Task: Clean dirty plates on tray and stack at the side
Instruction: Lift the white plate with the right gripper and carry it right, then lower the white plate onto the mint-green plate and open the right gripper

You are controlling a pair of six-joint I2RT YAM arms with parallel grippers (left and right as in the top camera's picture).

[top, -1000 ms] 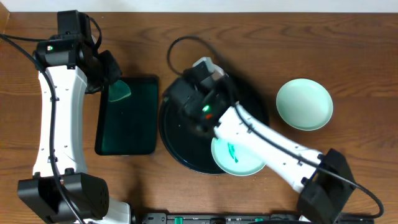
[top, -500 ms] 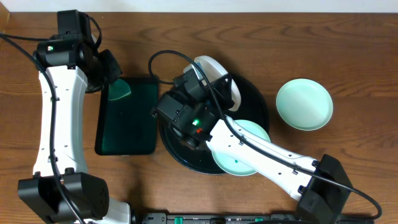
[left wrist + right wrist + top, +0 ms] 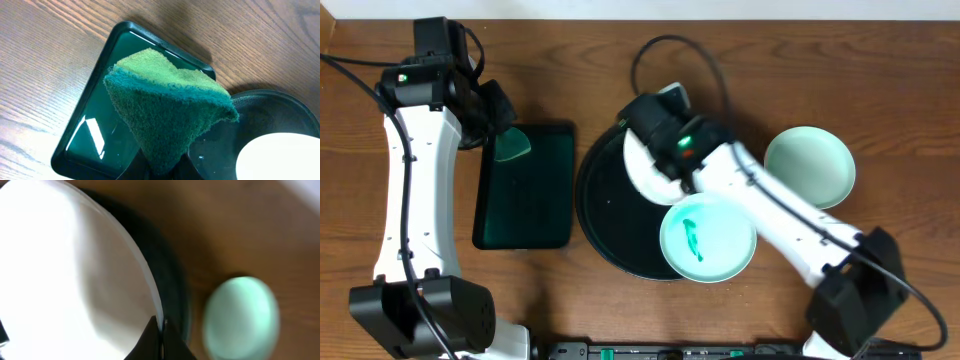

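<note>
My right gripper (image 3: 161,330) is shut on the rim of the white plate (image 3: 65,270), which it holds tilted over the back of the round black tray (image 3: 610,215). In the overhead view the gripper (image 3: 663,160) hides part of that plate (image 3: 638,165). A mint plate with a green smear (image 3: 708,238) lies on the tray's front right. Another mint plate (image 3: 809,167), with no smear visible, sits on the table to the right; it also shows in the right wrist view (image 3: 242,315). My left gripper (image 3: 165,170) is shut on a green sponge (image 3: 170,110).
A dark green rectangular tray (image 3: 525,190) lies left of the black tray; the sponge (image 3: 510,148) hangs over its back corner. The left wrist view shows this tray (image 3: 100,130), the black tray's rim (image 3: 260,100) and the white plate's edge (image 3: 280,157). A cable loops above the right arm.
The right arm turned and lowered its gripper over the black tray, carrying the white plate. The smeared mint plate is now uncovered. The left arm has not moved.
</note>
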